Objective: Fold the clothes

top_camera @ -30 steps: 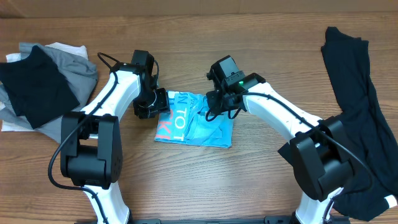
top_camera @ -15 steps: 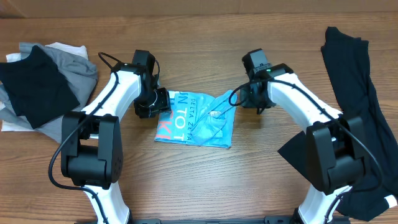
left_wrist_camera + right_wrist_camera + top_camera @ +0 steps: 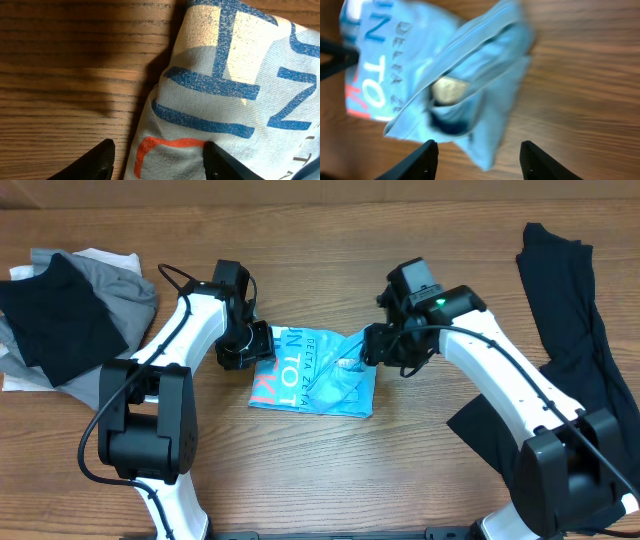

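Observation:
The light-blue T-shirt (image 3: pixel 312 372) lies folded into a small packet at the table's middle, its white-and-coral lettering facing up. My left gripper (image 3: pixel 248 348) is at the packet's left edge. In the left wrist view it (image 3: pixel 157 165) stands open, one finger on the wood and the other on the cloth (image 3: pixel 225 75) beside a coral letter. My right gripper (image 3: pixel 372 352) hovers over the packet's upper right corner. Seen from the right wrist, it (image 3: pixel 480 160) is open above a loose blue flap (image 3: pixel 470 75) and holds nothing.
A long black garment (image 3: pixel 570 330) is spread along the right side of the table. At the far left lies a pile of a black piece (image 3: pixel 55 315), a grey one (image 3: pixel 125 290) and a white one (image 3: pixel 20 380).
My right gripper carried a flap of the shirt to the right, opened and let it go. The left arm has stayed in place.

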### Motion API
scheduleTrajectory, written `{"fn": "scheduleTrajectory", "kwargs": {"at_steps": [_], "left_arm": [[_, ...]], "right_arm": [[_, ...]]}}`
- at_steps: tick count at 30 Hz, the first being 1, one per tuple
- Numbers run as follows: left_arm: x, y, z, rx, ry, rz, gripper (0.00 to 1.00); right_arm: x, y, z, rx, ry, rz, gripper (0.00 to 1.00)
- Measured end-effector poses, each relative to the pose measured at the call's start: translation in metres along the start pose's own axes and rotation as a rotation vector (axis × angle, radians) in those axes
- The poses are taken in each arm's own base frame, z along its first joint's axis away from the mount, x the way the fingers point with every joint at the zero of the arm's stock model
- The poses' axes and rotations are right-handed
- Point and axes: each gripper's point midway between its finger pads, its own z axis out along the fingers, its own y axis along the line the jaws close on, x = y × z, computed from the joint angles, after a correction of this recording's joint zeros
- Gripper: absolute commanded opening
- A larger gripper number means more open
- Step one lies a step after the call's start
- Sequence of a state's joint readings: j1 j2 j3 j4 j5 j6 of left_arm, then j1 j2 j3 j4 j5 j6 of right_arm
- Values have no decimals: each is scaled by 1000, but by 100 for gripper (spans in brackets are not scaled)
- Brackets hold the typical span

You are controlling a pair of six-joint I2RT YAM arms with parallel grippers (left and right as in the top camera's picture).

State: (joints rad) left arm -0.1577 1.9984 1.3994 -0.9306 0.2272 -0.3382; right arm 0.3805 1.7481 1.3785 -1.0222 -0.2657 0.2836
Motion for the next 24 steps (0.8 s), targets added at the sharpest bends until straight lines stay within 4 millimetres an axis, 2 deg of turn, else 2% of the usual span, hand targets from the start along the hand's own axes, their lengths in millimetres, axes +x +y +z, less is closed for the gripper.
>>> {"fn": "scheduleTrajectory", "kwargs": {"at_steps": [2, 5, 12, 16, 20, 22, 24], "left_arm": [[0, 0, 0, 0, 0, 0, 61], [0, 0, 0, 0, 0, 0, 61], [1, 0, 0, -1, 4, -1, 61], [1, 0, 0, -1, 4, -1, 62], [1, 0, 0, -1, 4, -1, 61], [1, 0, 0, -1, 4, -1, 62], [1, 0, 0, -1, 4, -1, 62]], "right_arm": [[10, 16, 7, -27, 25, -5, 58], [10, 28, 16, -46, 21, -16, 58], [18, 28, 39, -18, 70, -2, 56], [19, 29, 41, -14, 72, 3, 40], [21, 27, 45, -4, 86, 14, 39], [23, 25, 48, 2, 98, 19, 27], [23, 24, 51, 5, 104, 21, 8]]}}
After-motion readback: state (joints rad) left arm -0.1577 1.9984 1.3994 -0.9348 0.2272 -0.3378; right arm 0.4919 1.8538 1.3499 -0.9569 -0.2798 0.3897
